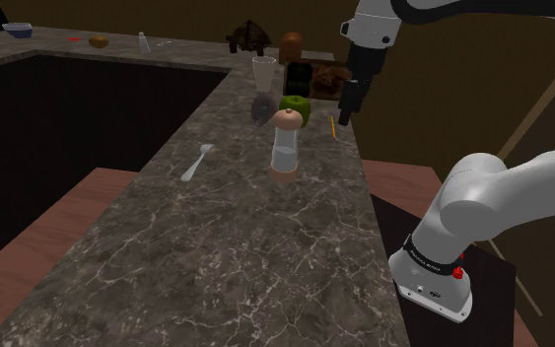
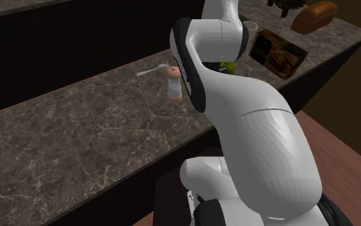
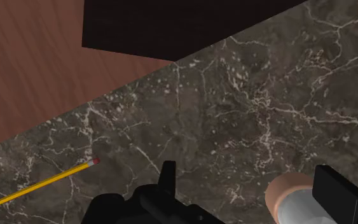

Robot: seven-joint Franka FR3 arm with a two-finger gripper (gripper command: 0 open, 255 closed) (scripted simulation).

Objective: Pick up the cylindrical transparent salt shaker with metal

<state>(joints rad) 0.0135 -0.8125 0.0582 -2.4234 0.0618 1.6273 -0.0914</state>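
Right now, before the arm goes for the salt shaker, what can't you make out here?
Second exterior view: the green apple is mostly hidden behind the arm.
Wrist view: a tan-rimmed round thing is cut off by the edge and partly covered by one of the fingers; I cannot name it.
Shoulder view: the small pale item on the far counter is too small to identify.

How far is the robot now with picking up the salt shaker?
Done: nothing yet; the salt shaker stands upright on the counter, untouched. In hand: the open gripper hangs above the pencil, to the shoulder view's right of the salt shaker. Left: line up over it, descend, close, lift.
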